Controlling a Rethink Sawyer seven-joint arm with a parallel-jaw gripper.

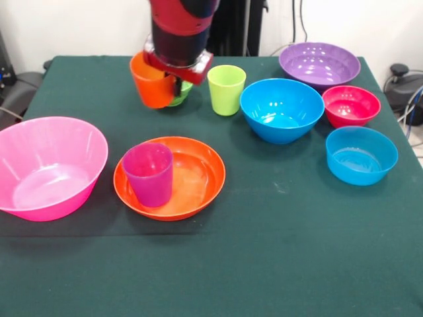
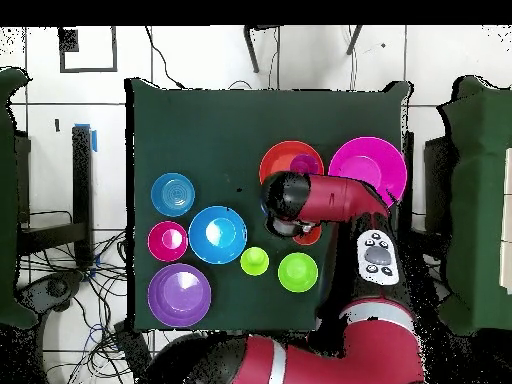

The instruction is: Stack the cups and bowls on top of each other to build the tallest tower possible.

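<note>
Gripping the orange cup (image 1: 151, 81) by its rim in the claw (image 1: 173, 82), lifted and tilting, with the purple cup (image 1: 148, 174) waiting lower down, nearer the front, inside the orange bowl (image 1: 198, 178).

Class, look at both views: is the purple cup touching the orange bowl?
Touching. In the front view the purple cup stands upright inside the orange bowl, its base resting on the bowl's floor.
</note>
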